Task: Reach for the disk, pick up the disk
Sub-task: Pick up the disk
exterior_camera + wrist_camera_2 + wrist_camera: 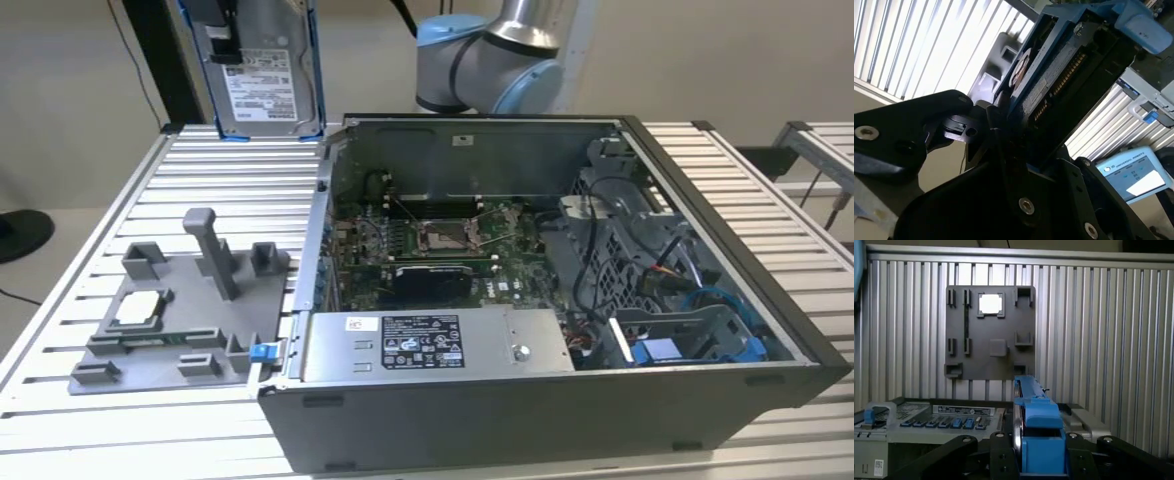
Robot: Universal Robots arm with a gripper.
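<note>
The disk (267,85) hangs upright above the table's far corner on the exterior view's left, a silver-grey drive with a white label and blue rails. My gripper (220,35) is shut on it from above. In the first wrist view the disk (1035,425) stands edge-on, its blue rail between the black fingers (999,457) of the gripper (1036,452). The second wrist view shows the disk (1054,75) close up, with its connector edge and blue frame, clamped at the gripper (1004,125).
An open computer case (747,330) takes up the middle of the slatted table (214,170), with a grey labelled box (427,345) at its front. A grey fixture plate (174,345) on the exterior view's left carries a small square chip (140,308) and an upright post (214,250).
</note>
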